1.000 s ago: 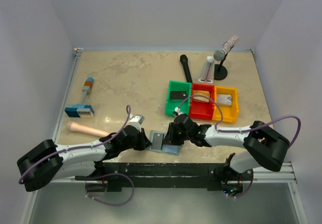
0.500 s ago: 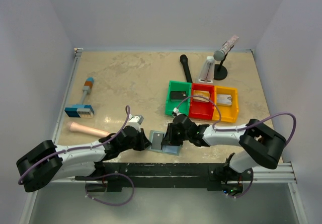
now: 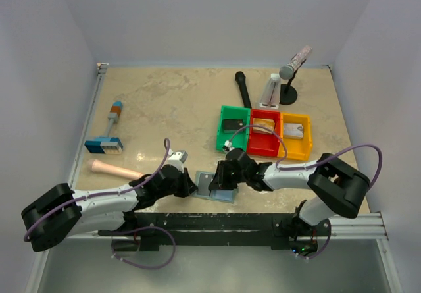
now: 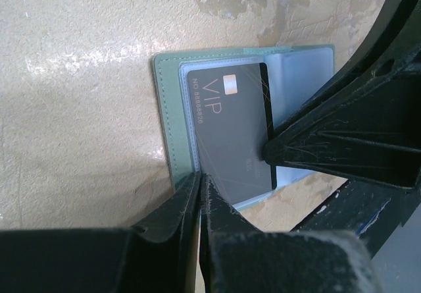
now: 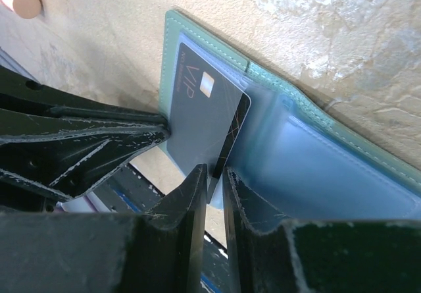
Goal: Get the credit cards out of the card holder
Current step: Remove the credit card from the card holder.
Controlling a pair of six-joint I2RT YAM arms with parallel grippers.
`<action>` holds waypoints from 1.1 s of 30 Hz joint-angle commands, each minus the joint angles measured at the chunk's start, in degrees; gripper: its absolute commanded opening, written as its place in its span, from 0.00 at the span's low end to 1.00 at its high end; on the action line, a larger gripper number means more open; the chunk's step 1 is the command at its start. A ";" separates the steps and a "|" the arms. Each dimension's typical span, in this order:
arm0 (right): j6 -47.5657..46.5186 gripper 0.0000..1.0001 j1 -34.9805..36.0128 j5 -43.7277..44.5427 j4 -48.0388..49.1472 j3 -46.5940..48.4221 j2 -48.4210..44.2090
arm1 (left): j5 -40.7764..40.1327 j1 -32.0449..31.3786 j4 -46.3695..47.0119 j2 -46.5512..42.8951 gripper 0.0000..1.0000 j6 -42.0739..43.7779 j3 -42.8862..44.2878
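The right tool [image 5: 214, 173] has its fingers nearly together, nipping the right edge of the dark card [image 5: 197, 118], which tilts up from the left panel of the card holder [image 5: 342, 174]. The left tool [image 4: 199, 180] is pinched almost closed on the holder's left edge. The holder lies open on the counter [image 4: 79, 76], and just beyond it sits a green bin [image 3: 220, 132].
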 commanded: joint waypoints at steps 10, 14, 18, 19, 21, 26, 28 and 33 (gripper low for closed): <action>-0.03 0.13 -0.60 -2.27 7.15 -1.30 -0.39 | -1.06 0.40 -0.74 -0.61 0.08 -0.61 -1.22; 0.06 0.09 -0.95 -2.18 7.15 -1.74 -0.65 | -1.50 0.40 -1.53 -1.40 0.08 -0.61 -1.49; 0.15 0.08 -1.22 -2.27 7.15 -2.18 -0.83 | -1.94 0.40 -2.06 -1.84 0.06 -0.61 -1.66; 0.23 0.08 -1.22 -2.18 6.97 -2.18 -1.00 | -1.94 0.40 -2.06 -1.93 0.05 -0.61 -1.75; 0.06 0.08 -1.30 -2.18 6.88 -2.35 -1.09 | -2.03 0.40 -2.23 -1.93 0.03 -0.61 -1.75; 0.06 0.08 -1.57 -2.09 6.97 -3.05 -1.62 | -2.20 0.40 -2.58 -2.01 0.00 -0.61 -1.75; 0.06 0.08 -1.74 -2.09 6.88 -3.23 -1.88 | -2.38 0.32 -2.85 -2.02 0.00 -0.61 -1.67; 0.23 0.08 -2.09 -2.09 6.97 -3.76 -2.24 | -2.91 0.40 -3.46 -1.84 0.00 -0.78 -1.75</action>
